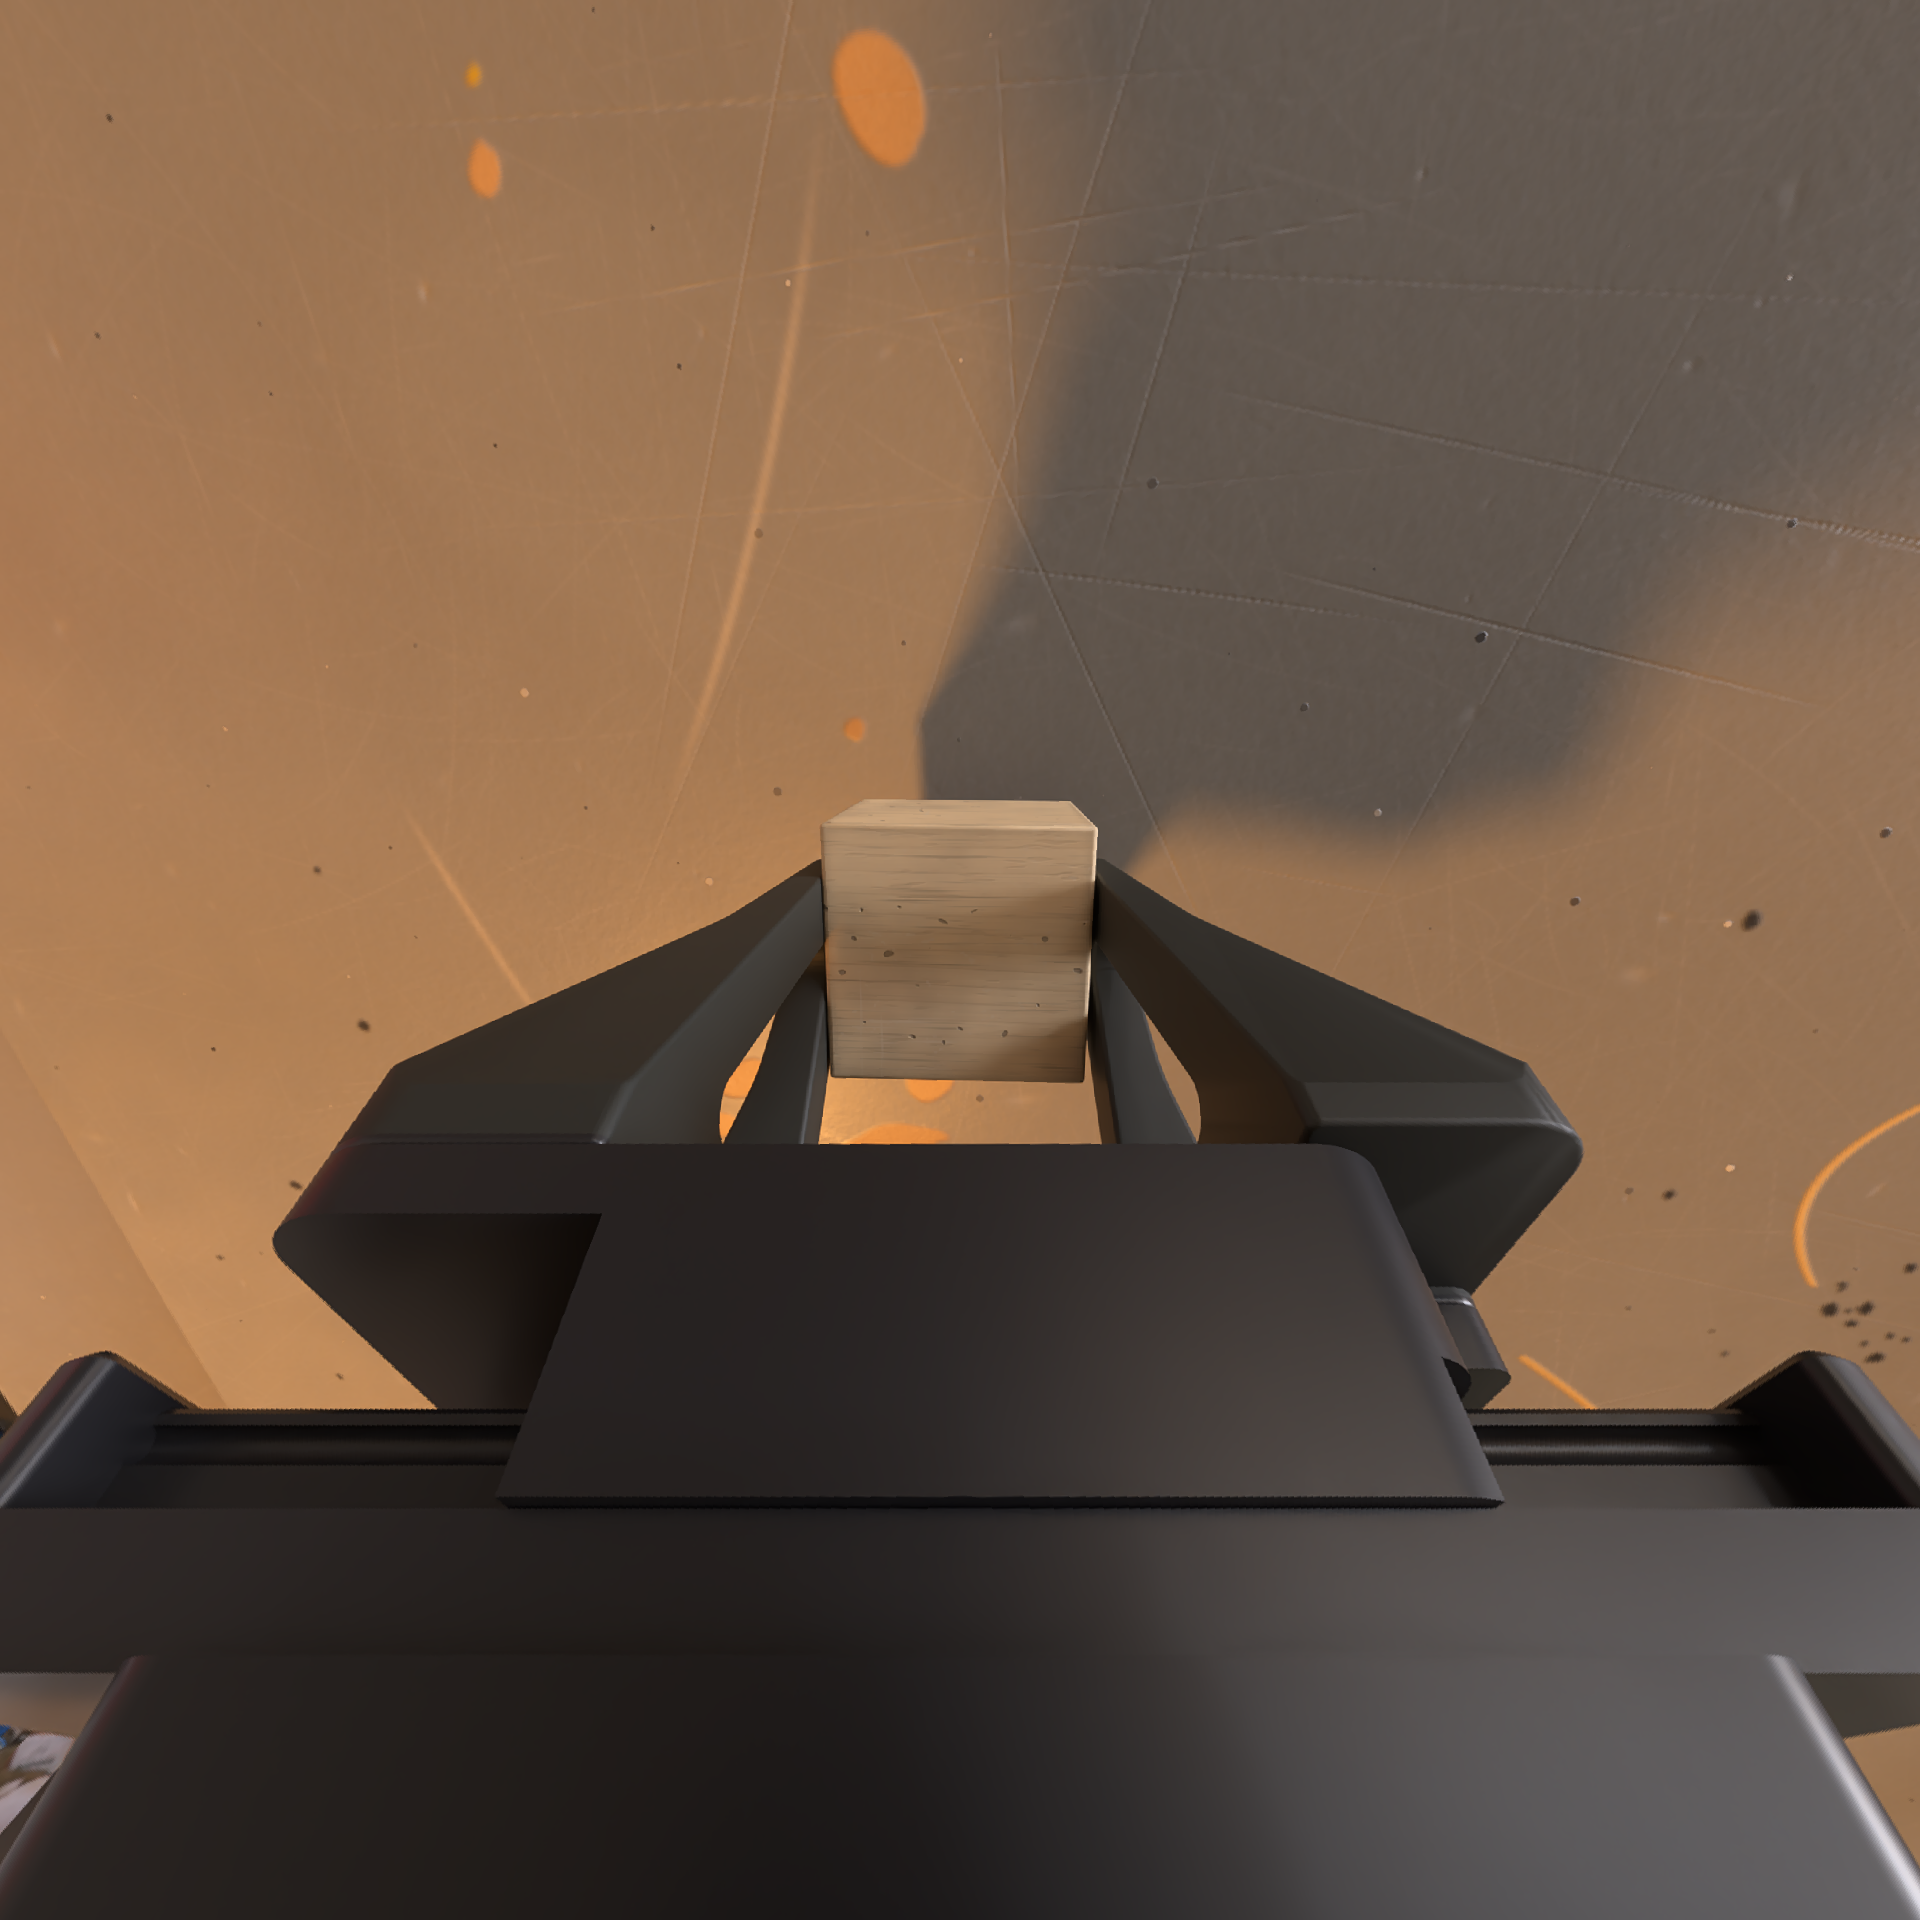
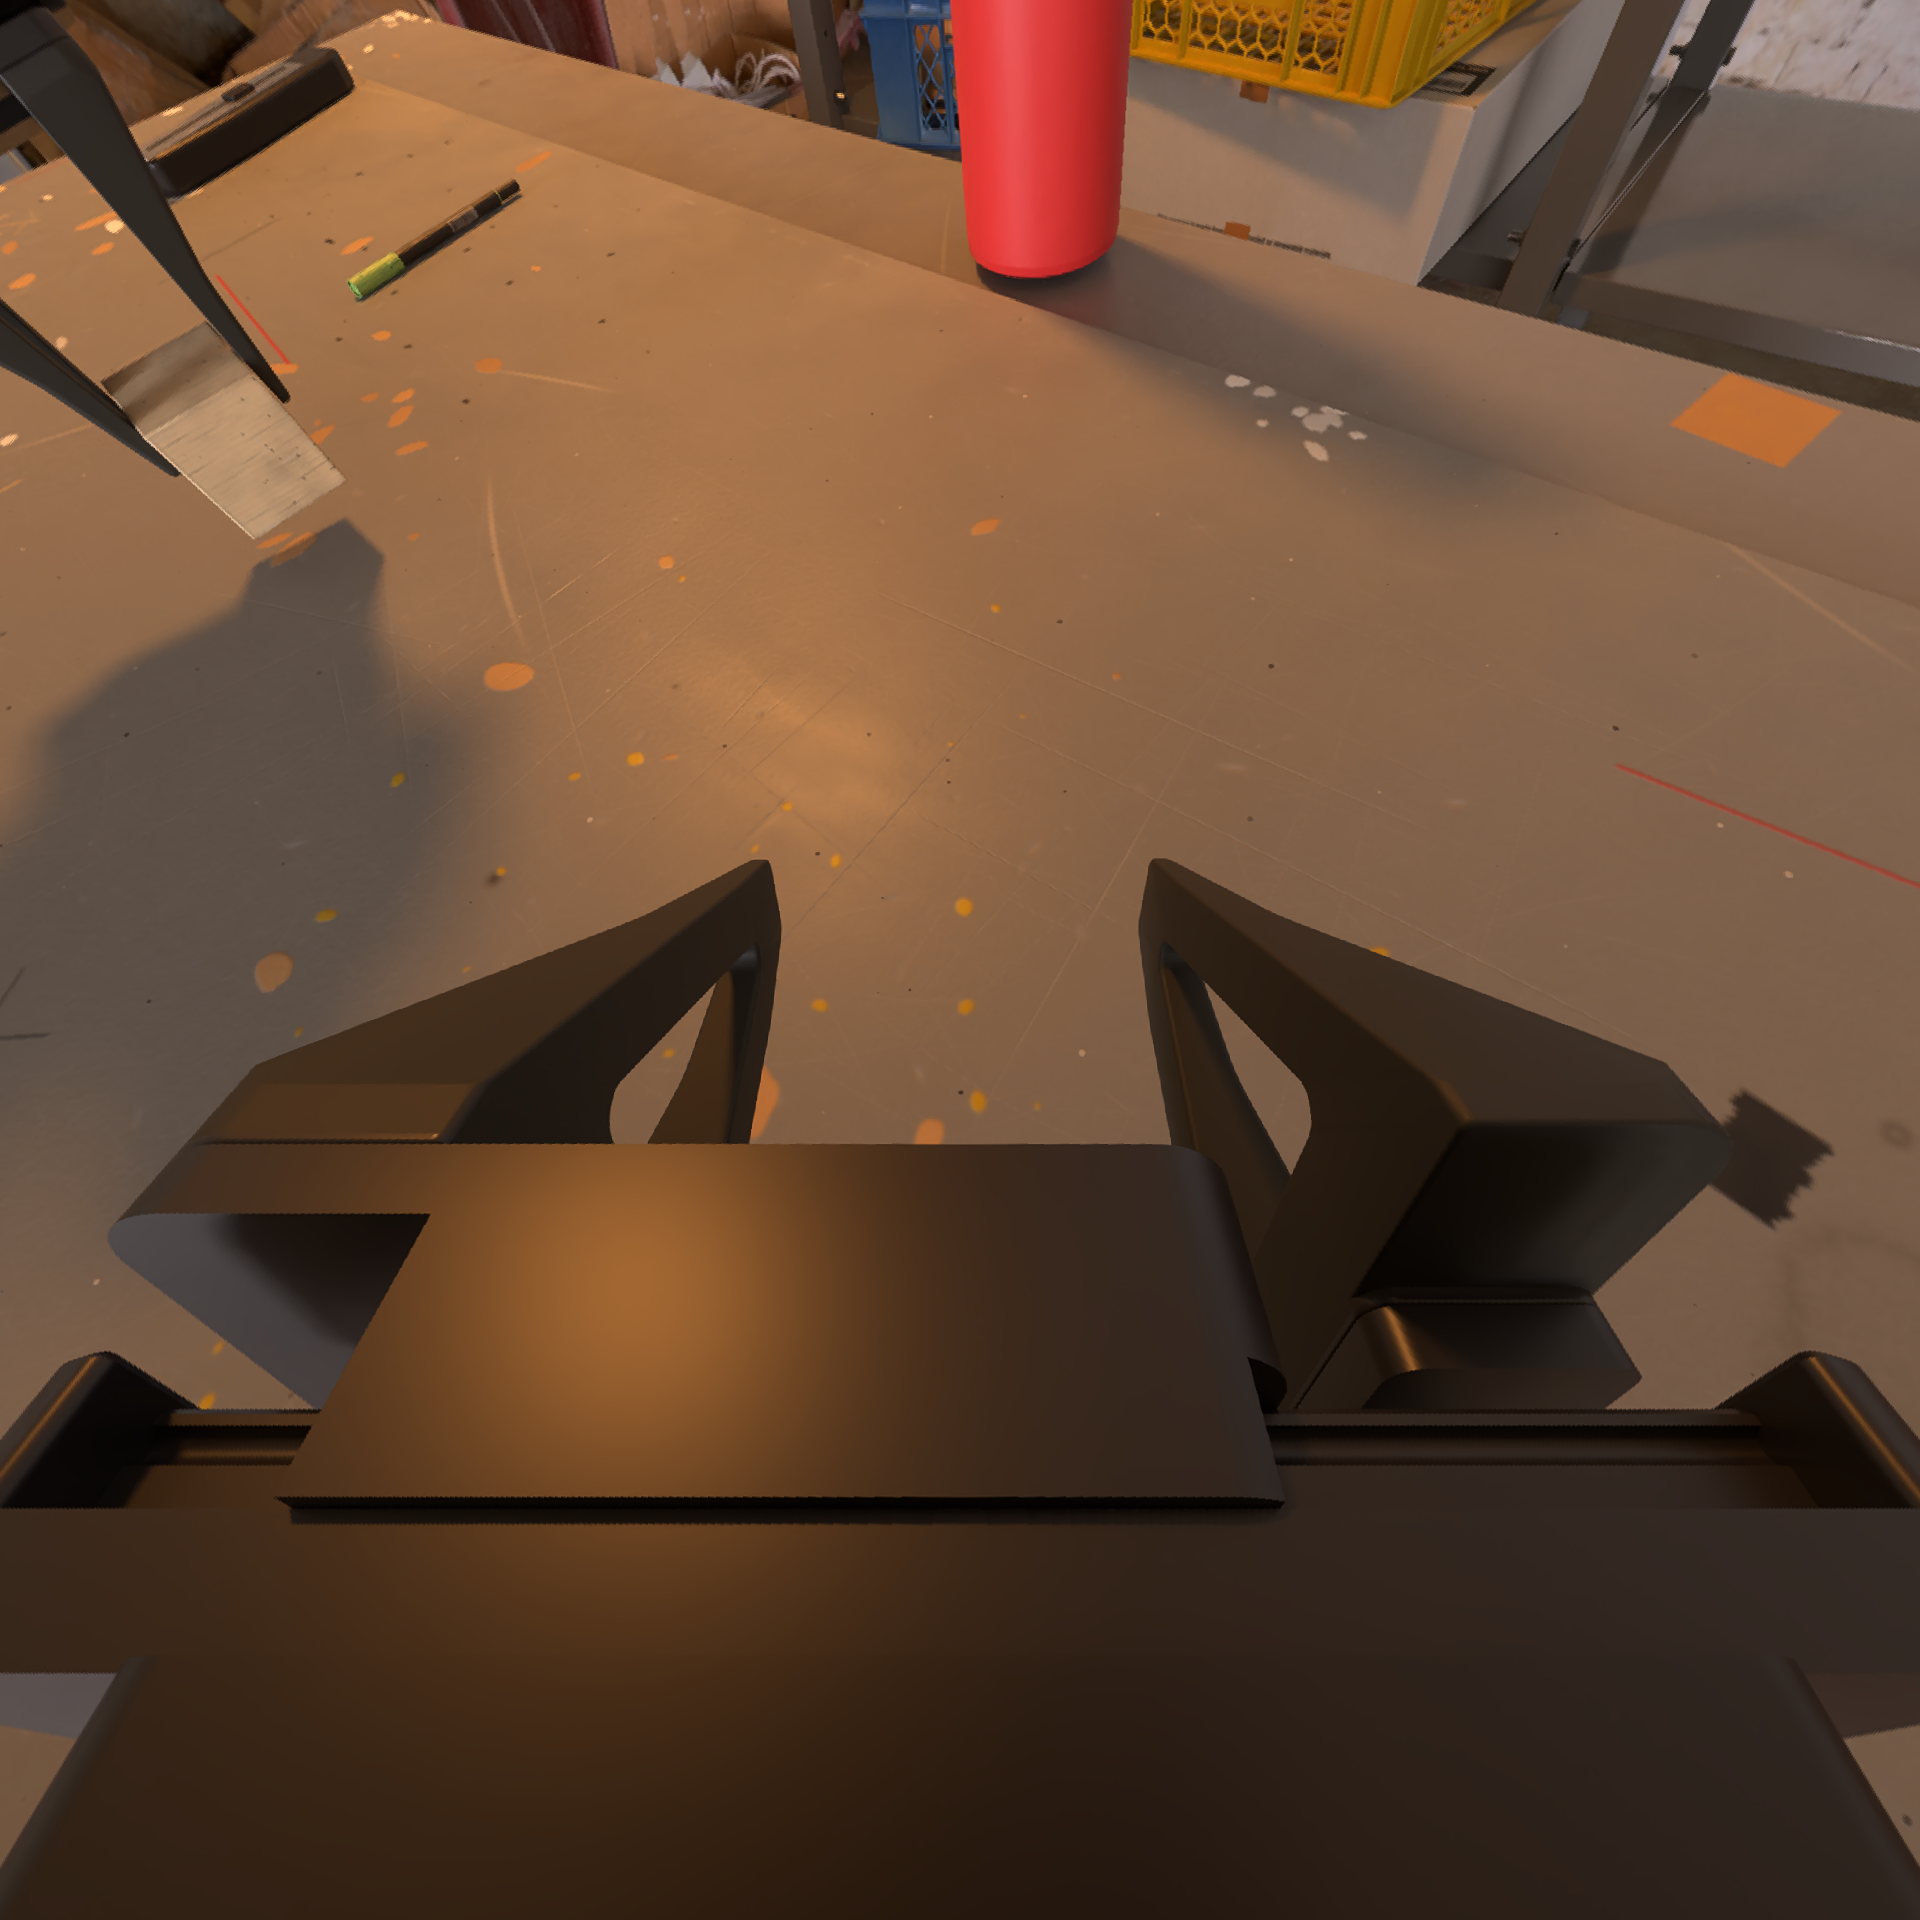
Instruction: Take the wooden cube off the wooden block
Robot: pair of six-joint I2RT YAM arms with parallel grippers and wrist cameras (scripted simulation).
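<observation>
My left gripper [image 1: 958,883] is shut on the light wooden cube [image 1: 956,956], with one black finger pressed on each side face. The speckled brown table [image 1: 520,520] lies below it. In the right wrist view the cube [image 2: 234,442] hangs between the left gripper's fingers [image 2: 156,260] at the far left, just above its shadow on the table. My right gripper [image 2: 958,904] is open and empty over bare table. No wooden block shows in either view.
A tall red cup [image 2: 1042,135] stands at the table's far edge. A black marker with a green cap [image 2: 431,241] lies at the far left, beyond it a black box [image 2: 249,104]. Blue [image 2: 914,73] and yellow [image 2: 1299,42] crates sit behind the table.
</observation>
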